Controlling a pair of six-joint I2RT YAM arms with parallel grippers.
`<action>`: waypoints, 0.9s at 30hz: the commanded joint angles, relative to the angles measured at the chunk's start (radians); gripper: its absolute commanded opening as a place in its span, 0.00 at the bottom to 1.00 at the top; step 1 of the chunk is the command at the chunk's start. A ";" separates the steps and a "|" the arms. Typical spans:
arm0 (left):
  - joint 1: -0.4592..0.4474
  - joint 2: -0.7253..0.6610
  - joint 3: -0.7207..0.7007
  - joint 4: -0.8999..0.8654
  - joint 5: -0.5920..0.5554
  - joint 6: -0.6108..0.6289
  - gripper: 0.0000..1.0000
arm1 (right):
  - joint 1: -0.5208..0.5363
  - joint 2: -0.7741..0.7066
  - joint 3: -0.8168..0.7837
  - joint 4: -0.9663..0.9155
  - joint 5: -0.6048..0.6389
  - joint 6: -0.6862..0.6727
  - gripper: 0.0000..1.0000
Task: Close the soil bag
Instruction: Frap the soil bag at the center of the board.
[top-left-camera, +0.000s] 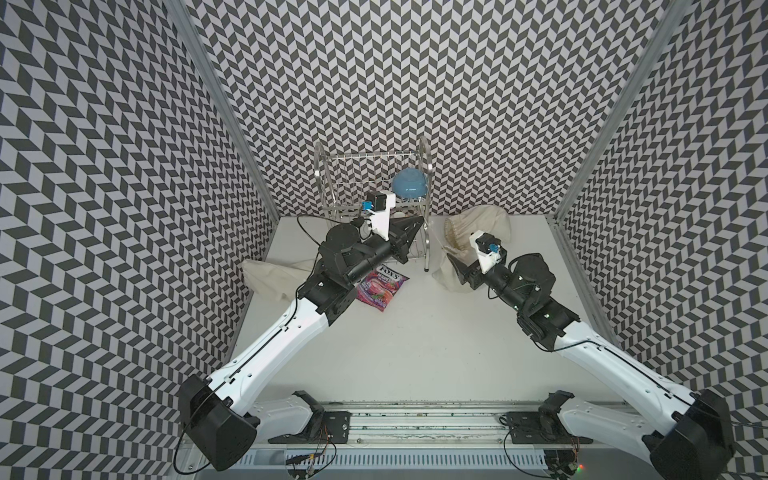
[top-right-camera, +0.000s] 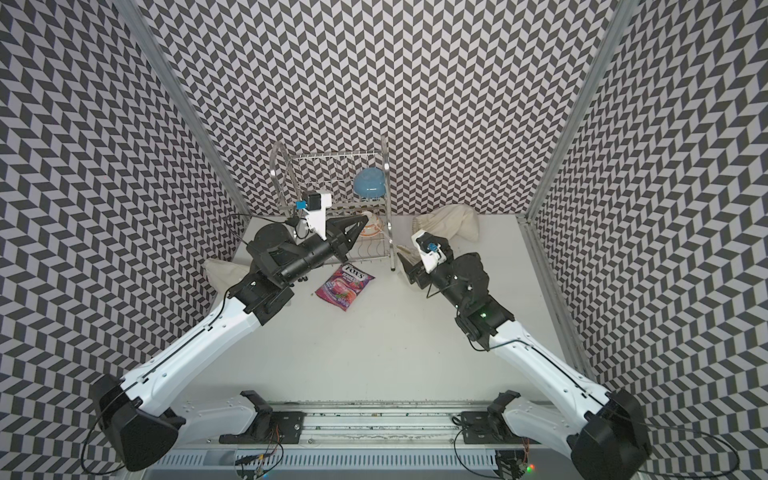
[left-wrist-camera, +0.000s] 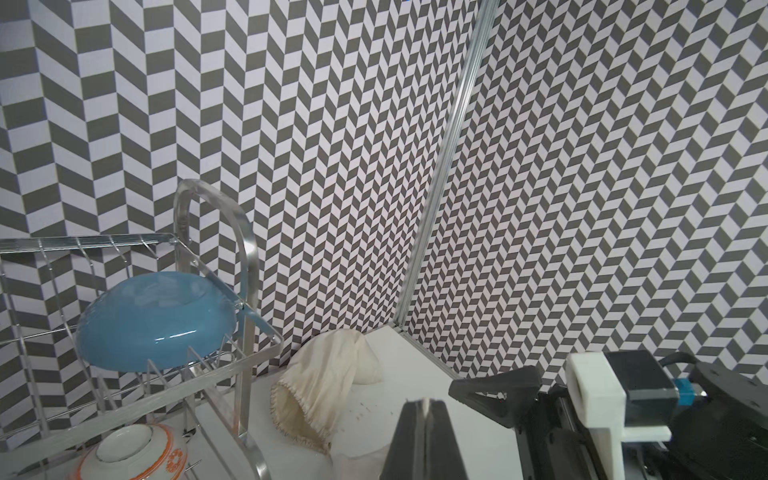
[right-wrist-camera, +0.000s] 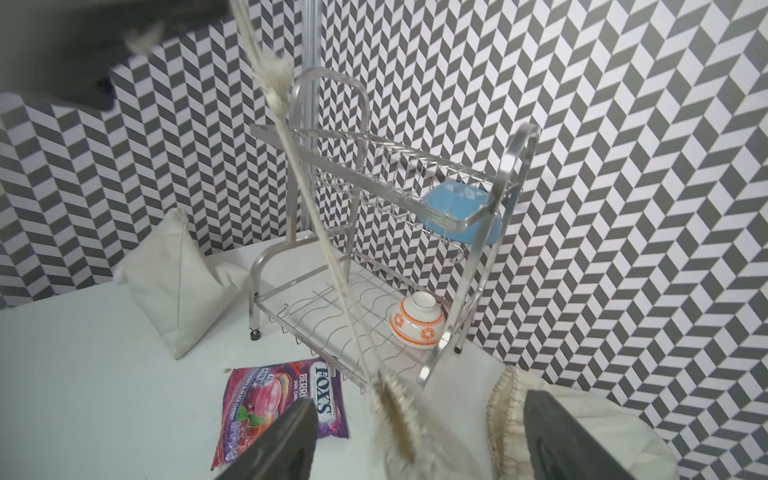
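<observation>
Now, cream cloth soil bag (top-left-camera: 485, 221): lies on its side on the white tabletop (top-left-camera: 415, 353), right of centre in the upper half of both top views, at the foot of the back wall.
Bag mouth: the gathered rim faces frame left in both top views, toward the rack. It gapes open and is not cinched.
Thin cream drawstring (right-wrist-camera: 273, 77): runs in a straight line from the bag mouth at lower centre of the right wrist view to the upper left of that frame.
Left gripper (left-wrist-camera: 424, 405): jaws pressed together on the drawstring. A pale strip shows between the tips at lower centre of the left wrist view.
Right gripper (right-wrist-camera: 422, 399): jaws spread wide at the bag mouth, gripping nothing.
Silver wire 2-tier dish rack (top-left-camera: 427, 249): stands just left of the soil bag.
Glossy blue bowl (top-left-camera: 409, 185): upturned on the upper tier.
White bowl with orange pattern (right-wrist-camera: 417, 324): upturned on the lower tier.
Purple FOX'S candy packet (top-left-camera: 380, 286): lies flat near frame centre, in front of the rack.
Second cream cloth pouch (top-left-camera: 266, 276): left edge of the tabletop, partly hidden by the left arm.
</observation>
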 joint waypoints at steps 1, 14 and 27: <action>0.004 0.004 0.038 0.046 0.035 -0.024 0.00 | 0.043 0.046 0.096 -0.009 0.019 -0.053 0.81; 0.003 -0.021 0.067 0.037 0.038 -0.035 0.00 | 0.163 0.231 0.204 0.033 0.314 0.047 0.49; 0.175 -0.157 0.098 0.020 -0.087 -0.115 0.00 | -0.115 0.219 0.059 -0.101 0.653 0.088 0.23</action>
